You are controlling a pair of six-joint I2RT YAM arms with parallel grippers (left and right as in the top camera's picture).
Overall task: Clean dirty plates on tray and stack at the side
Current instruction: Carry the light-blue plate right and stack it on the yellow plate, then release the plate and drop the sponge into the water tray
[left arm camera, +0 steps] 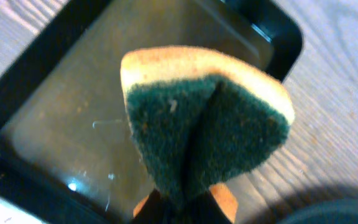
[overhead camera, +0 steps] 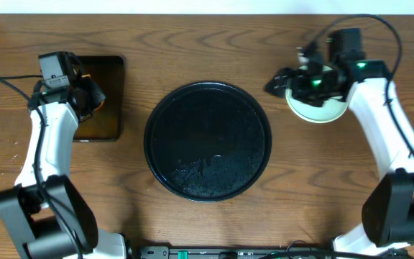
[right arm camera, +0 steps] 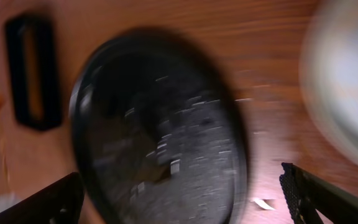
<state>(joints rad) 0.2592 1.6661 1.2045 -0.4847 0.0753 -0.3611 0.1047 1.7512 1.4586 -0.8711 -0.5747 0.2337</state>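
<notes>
The plate stack [overhead camera: 322, 109] is located right of the round black tray [overhead camera: 155, 137], directly beneath the right gripper [overhead camera: 287, 78] (jaws spread, nothing held). The sponge [left arm camera: 204, 118] is clamped by the farther left gripper [overhead camera: 88, 93].

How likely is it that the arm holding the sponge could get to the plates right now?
Probably not. The plates sit at the far right under the right arm, with the round tray between them and the left gripper, shut on the sponge.
</notes>
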